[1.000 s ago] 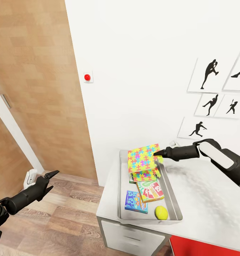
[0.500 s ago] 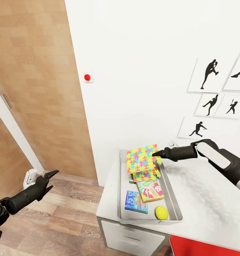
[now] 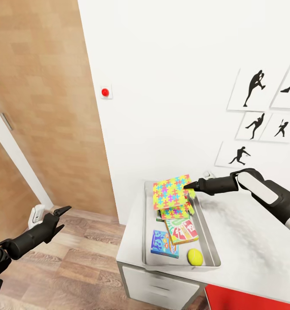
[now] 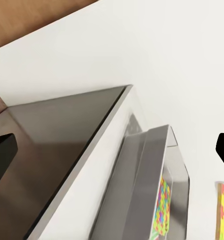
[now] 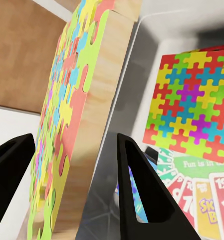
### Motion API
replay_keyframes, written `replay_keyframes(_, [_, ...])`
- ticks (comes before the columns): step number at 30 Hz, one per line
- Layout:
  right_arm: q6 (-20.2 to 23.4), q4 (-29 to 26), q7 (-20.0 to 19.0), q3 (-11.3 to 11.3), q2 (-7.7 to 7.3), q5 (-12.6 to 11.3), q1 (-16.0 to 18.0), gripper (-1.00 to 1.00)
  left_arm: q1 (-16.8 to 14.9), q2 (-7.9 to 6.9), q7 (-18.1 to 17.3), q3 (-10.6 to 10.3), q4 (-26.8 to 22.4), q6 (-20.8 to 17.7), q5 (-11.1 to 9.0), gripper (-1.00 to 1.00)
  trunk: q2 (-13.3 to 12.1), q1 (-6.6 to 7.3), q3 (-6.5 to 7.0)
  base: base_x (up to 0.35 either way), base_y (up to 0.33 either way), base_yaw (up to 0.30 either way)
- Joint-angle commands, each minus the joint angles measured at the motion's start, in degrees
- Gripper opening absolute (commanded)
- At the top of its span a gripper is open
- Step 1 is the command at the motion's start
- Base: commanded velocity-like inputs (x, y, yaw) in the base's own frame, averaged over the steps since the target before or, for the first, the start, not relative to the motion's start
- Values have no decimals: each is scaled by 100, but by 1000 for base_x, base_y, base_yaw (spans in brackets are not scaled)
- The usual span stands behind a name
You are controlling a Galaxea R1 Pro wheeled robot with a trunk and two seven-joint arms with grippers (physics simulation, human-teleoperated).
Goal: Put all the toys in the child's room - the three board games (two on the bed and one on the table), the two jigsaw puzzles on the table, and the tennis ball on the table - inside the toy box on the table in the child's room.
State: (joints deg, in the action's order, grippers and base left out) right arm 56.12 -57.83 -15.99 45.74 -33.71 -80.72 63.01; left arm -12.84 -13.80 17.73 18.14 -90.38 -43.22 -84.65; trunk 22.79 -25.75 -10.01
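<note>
A simulated Galaxea R1 Pro works at the child's-room table (image 3: pixel 248 241), its right gripper (image 3: pixel 189 186) reaching in from the right to hold a jigsaw puzzle (image 3: pixel 171 191) tilted on edge over the far end of the toy box (image 3: pixel 147 224), a shallow grey tray. In the right wrist view the two black fingers (image 5: pixel 136 185) stand either side of the puzzle's wooden edge (image 5: pixel 99 115); the near one sits at the board's back, but whether both press on it cannot be told. A second jigsaw puzzle (image 3: pixel 176 212) lies flat beneath, with two board games (image 3: pixel 181 230) (image 3: pixel 164 244) and the tennis ball (image 3: pixel 195 257) nearer the camera, all inside the tray. The risk, by this reading, is the release: let go while this steep, the board could tip against the far rim or topple over the tray's left wall, beyond which the table ends near the wooden floor (image 3: pixel 89 258). The white wall (image 3: pixel 171 86) stands close behind, leaving little room to swing farther; open space lies toward the near end of the tray and to the right over bare tabletop. The left gripper (image 3: pixel 61 218) hangs well apart over the floor, its fingers spread and holding nothing.
</note>
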Motion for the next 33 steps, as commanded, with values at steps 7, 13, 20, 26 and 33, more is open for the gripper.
replay_keyframes(7, [-4,-18,-70,21,-5,47,17,-100,-7,0,55,5,-6,-16,-60,100,13,-4,-70,0,0,0])
replay_keyframes(13, [-4,-23,-155,22,-4,47,18,-100,-8,0,55,5,-6,-18,-60,100,13,-4,-123,0,0,0])
replay_keyframes(20, [-4,-25,-278,25,-1,47,18,-100,-8,0,55,5,-6,-19,-60,100,13,-4,-187,0,0,0])
replay_keyframes(26, [-4,-26,-309,25,2,53,18,-100,-8,0,55,5,-6,-18,-60,100,13,-4,-242,0,0,0])
replay_keyframes(33, [-4,-29,-327,23,-1,55,18,-100,-12,0,55,5,-6,-18,-60,100,13,-4,-306,0,0,0])
